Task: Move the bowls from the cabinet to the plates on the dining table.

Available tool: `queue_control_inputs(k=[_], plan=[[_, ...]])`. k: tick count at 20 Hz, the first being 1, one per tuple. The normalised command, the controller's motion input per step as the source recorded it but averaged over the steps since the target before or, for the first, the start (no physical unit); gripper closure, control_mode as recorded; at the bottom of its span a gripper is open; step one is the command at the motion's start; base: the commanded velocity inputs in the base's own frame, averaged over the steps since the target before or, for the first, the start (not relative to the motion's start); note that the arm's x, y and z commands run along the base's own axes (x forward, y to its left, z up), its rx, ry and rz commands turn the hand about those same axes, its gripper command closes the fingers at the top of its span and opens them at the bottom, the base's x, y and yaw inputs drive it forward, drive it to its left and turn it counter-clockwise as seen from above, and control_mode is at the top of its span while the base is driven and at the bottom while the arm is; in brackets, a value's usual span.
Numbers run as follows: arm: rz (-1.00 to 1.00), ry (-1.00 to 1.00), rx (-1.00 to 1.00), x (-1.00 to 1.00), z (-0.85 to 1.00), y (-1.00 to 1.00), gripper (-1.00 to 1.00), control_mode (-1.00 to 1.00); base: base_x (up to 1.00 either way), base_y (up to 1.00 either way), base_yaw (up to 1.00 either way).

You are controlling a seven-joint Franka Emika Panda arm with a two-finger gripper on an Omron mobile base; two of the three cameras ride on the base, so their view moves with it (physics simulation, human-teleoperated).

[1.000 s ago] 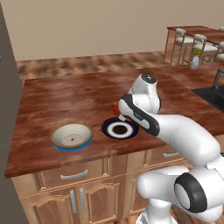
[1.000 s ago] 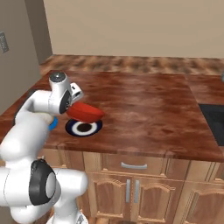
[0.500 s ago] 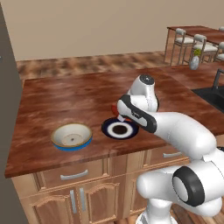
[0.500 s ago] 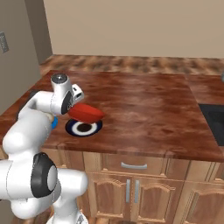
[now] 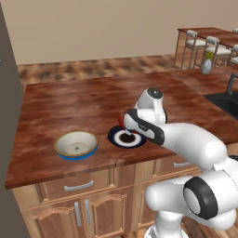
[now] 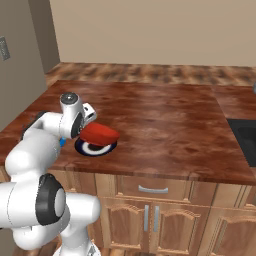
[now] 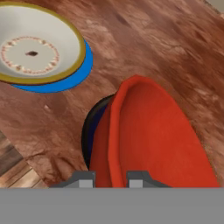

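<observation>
Table (image 6: pixel 170 125): reddish wood, tan wall behind | gripper (image 7: pixel 111 178) clamps red bowl (image 6: pixel 99 134) (tilted) above dark plate (image 5: pixel 122 138) | cream bowl (image 5: pixel 76 143) on blue plate (image 7: pixel 65 78)

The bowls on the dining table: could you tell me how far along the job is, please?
Done: the cream bowl sits on the blue plate. In hand: the gripper grips the red bowl by its rim, over the dark ringed plate. Left: setting it down and letting go.

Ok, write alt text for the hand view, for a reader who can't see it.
A red bowl, pinched at its rim by the end effector, hangs tilted over a dark plate on the wooden table. Nearby, a cream bowl sits on a blue plate.
</observation>
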Motion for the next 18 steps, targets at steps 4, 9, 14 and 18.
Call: queue_control_inputs(k=[4,9,14,18], plan=[[0.0,-0.09,0.0,0.04,-0.22,0.01,1.0,-1.0,0.0,0.0,0.0],[0.0,-0.14,0.0,0.04,-0.11,0.03,1.0,-1.0,0.0,0.0,0.0],[0.0,-0.07,-0.02,0.02,0.0,0.07,1.0,-1.0,0.0,0.0,0.0],[0.0,0.01,-0.01,0.01,0.0,0.08,1.0,-1.0,0.0,0.0,0.0]])
